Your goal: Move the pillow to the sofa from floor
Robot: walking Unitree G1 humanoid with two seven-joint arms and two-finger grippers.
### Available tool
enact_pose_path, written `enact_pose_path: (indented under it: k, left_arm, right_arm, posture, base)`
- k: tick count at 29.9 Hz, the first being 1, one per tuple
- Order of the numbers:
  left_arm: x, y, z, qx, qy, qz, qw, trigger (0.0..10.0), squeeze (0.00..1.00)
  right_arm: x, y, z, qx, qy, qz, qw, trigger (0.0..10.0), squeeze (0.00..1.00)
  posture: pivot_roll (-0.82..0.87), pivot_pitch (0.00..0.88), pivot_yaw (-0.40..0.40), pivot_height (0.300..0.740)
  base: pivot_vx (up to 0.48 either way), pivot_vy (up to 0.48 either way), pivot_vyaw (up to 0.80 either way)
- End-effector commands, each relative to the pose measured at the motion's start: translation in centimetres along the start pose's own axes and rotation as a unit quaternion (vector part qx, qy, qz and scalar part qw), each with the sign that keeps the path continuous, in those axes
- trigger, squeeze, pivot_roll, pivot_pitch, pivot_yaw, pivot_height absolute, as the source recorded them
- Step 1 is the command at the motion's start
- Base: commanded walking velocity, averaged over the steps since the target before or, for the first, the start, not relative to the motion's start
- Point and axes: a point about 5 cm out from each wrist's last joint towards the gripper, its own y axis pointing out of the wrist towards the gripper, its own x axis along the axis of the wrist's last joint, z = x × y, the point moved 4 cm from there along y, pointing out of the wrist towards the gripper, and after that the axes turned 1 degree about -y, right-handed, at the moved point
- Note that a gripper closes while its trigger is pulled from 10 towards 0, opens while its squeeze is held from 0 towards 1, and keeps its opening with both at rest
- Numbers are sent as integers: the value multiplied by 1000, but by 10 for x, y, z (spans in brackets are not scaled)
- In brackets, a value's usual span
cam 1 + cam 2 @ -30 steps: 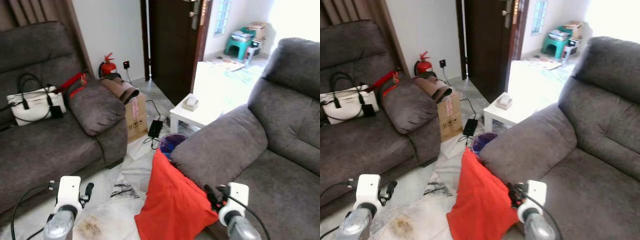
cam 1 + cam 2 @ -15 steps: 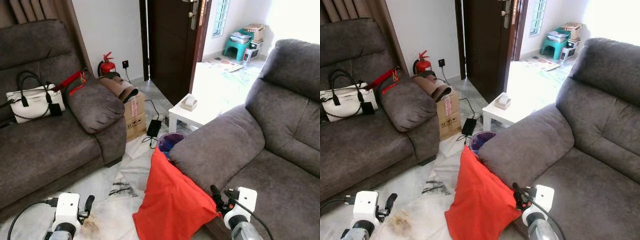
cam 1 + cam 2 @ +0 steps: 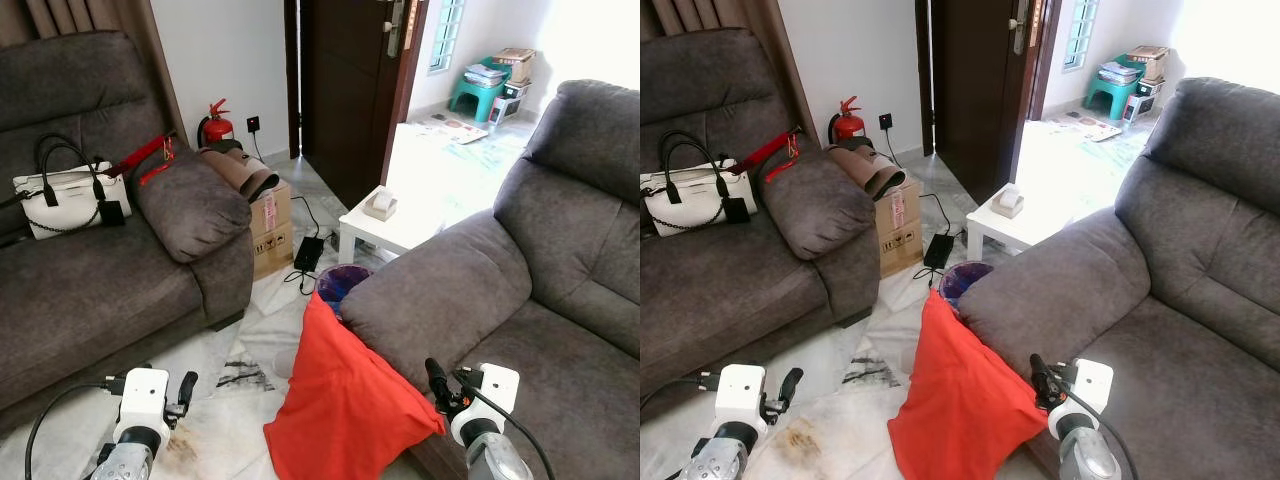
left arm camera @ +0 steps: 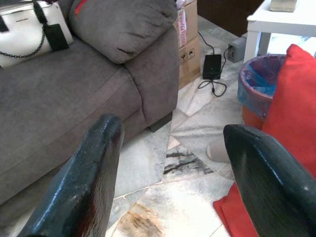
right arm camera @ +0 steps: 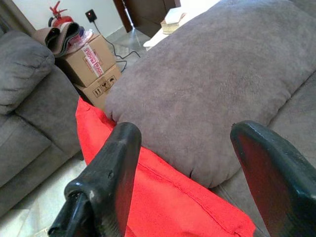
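Right wrist view: the right gripper has its two black fingers spread wide with nothing between them. Just beyond the fingers lies the red pillow, and past it the grey sofa arm the pillow leans against. In the left wrist view the left gripper is likewise wide open and empty — the pillow's edge sits beside one finger, with bare floor ahead and the other sofa farther out.

Over the last second the head views have shifted while the furniture kept its layout, so the camera moved, not the things. The arms sank low in the picture half a second ago and have since come up a little; both grippers now hang just short of the pillow, one to each side. The pillow itself has not moved: its base is on the floor, its top propped on the sofa arm.

This reads as the approach settling — no grasp has begun, and closing in on the pillow appears to be the next need.
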Motion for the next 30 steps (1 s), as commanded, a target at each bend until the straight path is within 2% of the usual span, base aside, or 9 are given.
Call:
enact_pose_path:
  k: [1,4,8,16,19,22,30]
  left_arm:
    - [2,2,0,6,-9,-1,1000,10000,0]
    - [4,4,-1,8,-10,-1,1000,10000,0]
    - [0,1,-3,6,-12,4,1000,10000,0]
    - [-2,0,-5,8,-17,9,1000,10000,0]
    - [-3,0,-5,8,-18,10,1000,10000,0]
    - [-4,-1,-5,8,-16,13,1000,10000,0]
    - [-4,-2,-5,7,-15,12,1000,10000,0]
  right_arm:
    - [-3,1,5,4,-2,11,1000,10000,0]
    - [-4,2,6,7,3,14,1000,10000,0]
    - [4,2,4,1,25,-14,1000,10000,0]
    - [5,4,7,12,22,-7,1000,10000,0]
    - [0,5,7,12,16,14,1000,10000,0]
    - [1,4,7,14,20,6,1000,10000,0]
    - [3,5,8,14,33,-3,999,10000,0]
  posture:
    - [73,0,-11,720]
    - [75,0,-12,710]
    - [70,0,-11,710]
    - [72,0,-13,710]
    - [72,0,-12,710]
    - [74,0,-10,691]
    - [73,0,-2,691]
  base:
    - [0,0,0]
    - [0,0,0]
    - [0,0,0]
    - [0,0,0]
    - [0,0,0]
    - [0,0,0]
    - [0,0,0]
